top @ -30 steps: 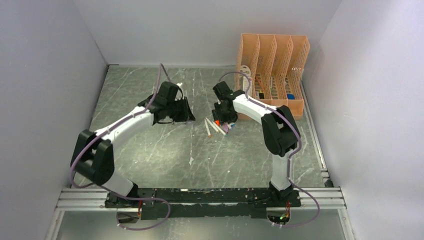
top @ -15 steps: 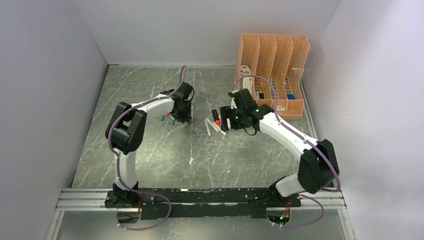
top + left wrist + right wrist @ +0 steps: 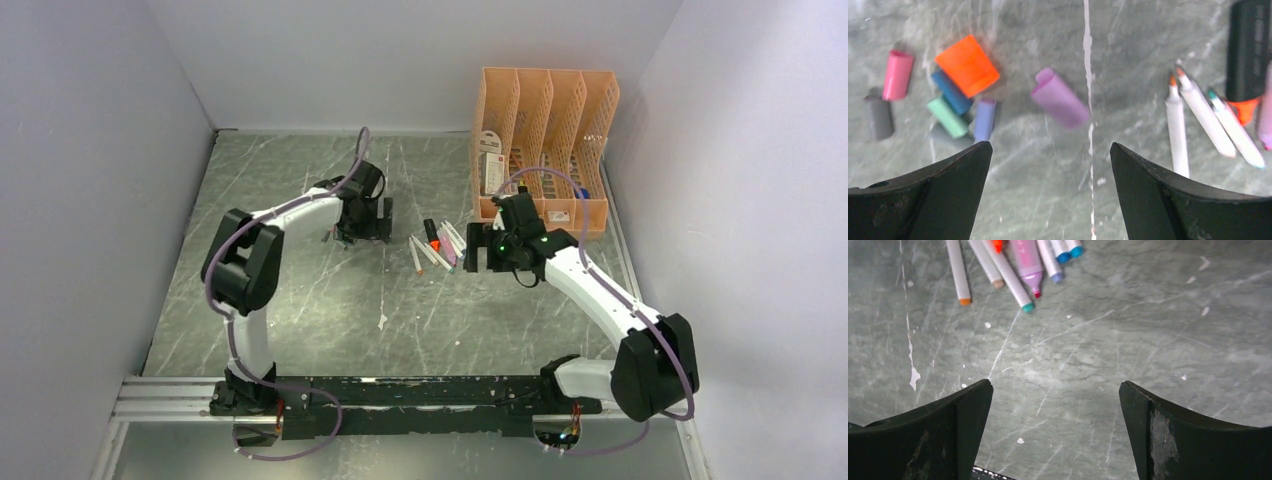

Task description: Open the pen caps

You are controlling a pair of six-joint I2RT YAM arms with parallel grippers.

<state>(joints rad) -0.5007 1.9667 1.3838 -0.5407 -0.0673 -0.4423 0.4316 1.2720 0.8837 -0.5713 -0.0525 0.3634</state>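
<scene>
Loose pen caps lie on the grey table in the left wrist view: pink [image 3: 897, 75], grey [image 3: 880, 117], orange [image 3: 967, 65], blue [image 3: 951, 92], green [image 3: 947, 117] and lavender [image 3: 984, 120]. A purple cap [image 3: 1060, 98] lies apart, just beyond my open left gripper [image 3: 1048, 147], which is empty. The uncapped pens [image 3: 435, 245] lie in a row between the arms. They include white barrels [image 3: 1204, 117], a black marker [image 3: 1248, 50] and a pink highlighter [image 3: 1025, 260]. My right gripper [image 3: 1055, 384] hovers open and empty, just right of the pens.
An orange slotted file rack [image 3: 545, 140] stands at the back right, close behind the right arm. White walls close in the table on the left, back and right. The left gripper [image 3: 362, 222] hides most of the caps in the top view.
Both grippers have opened. The purple cap now lies free in front of the left gripper. The right gripper has drawn back to the right, away from the pens.
</scene>
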